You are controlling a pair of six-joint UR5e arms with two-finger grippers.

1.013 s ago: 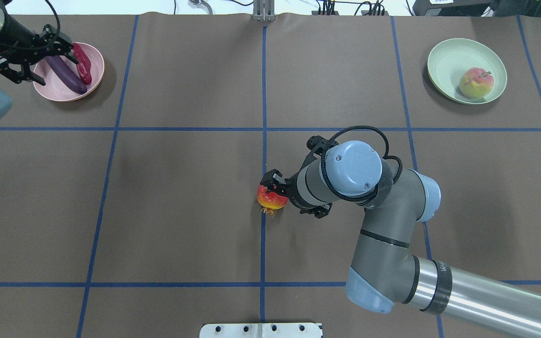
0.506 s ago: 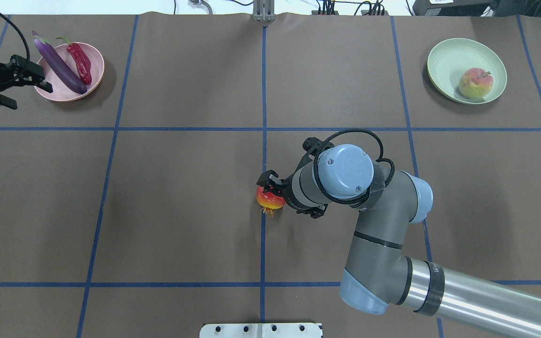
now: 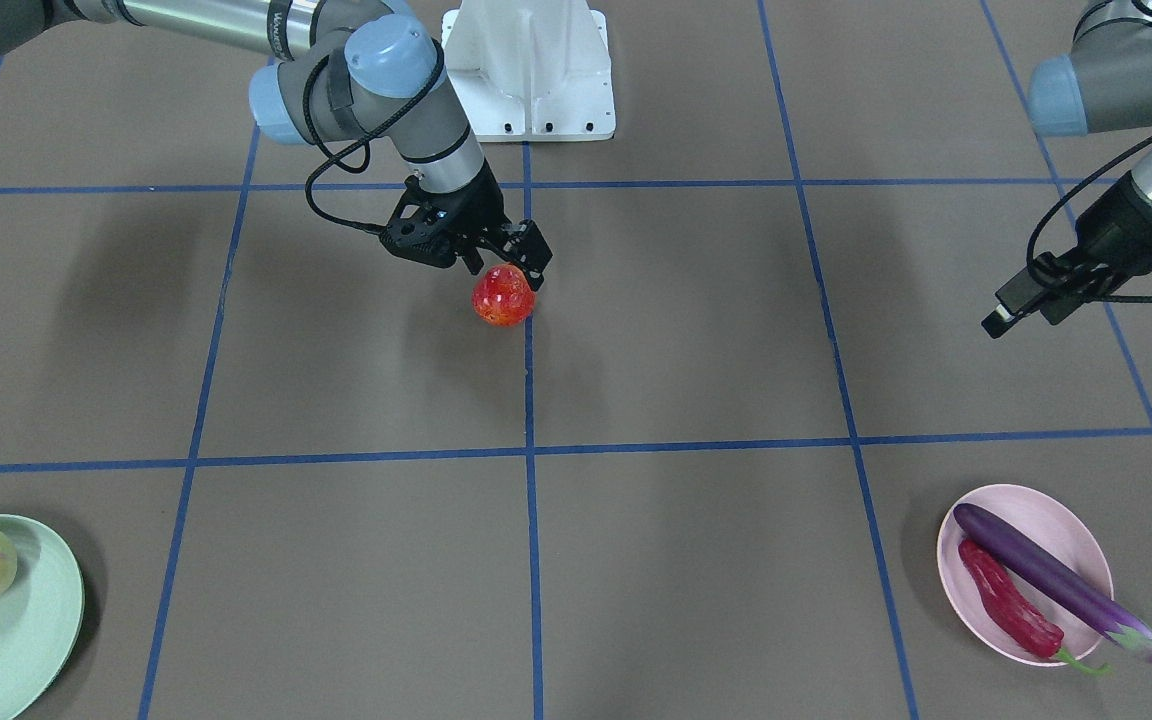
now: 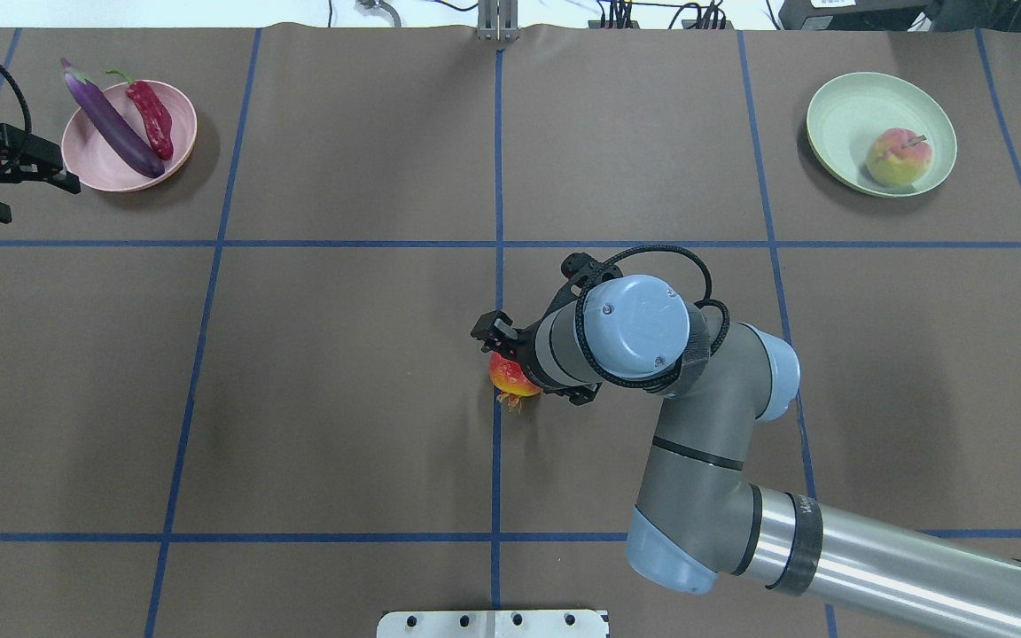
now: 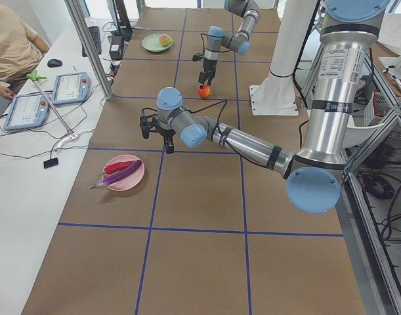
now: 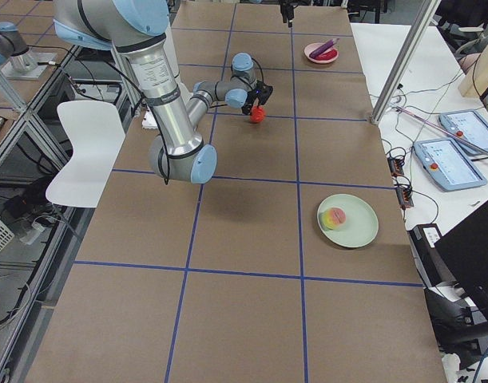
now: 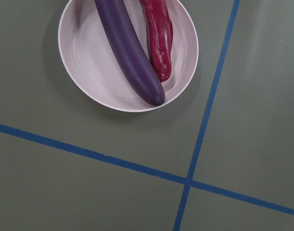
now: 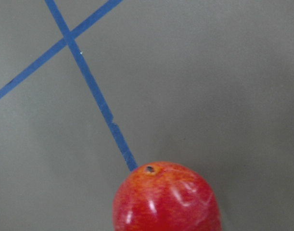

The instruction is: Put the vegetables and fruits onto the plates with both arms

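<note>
The purple eggplant (image 4: 112, 120) and the dark-red chili pepper (image 4: 152, 118) lie side by side on the pink plate (image 4: 175, 149) at the far left; both also show in the left wrist view, the eggplant (image 7: 130, 53) beside the chili (image 7: 159, 38). My left gripper (image 4: 39, 200) is open and empty, just left of that plate. The peach (image 4: 898, 157) lies on the green plate (image 4: 847, 115) at the far right. The red pomegranate (image 4: 513, 377) sits on the table's centre line. My right gripper (image 3: 506, 264) is open, its fingers straddling the pomegranate's top (image 3: 503, 296).
Brown table mat with blue tape grid lines (image 4: 497, 177). The white robot base block (image 3: 528, 70) stands at the robot's edge. An operator and tablets show beside the table in the left exterior view (image 5: 69, 88).
My left arm has pulled back from over the pink plate to its left, leaving eggplant and chili uncovered. My right gripper has shifted a little further over the pomegranate, which has stayed put.
</note>
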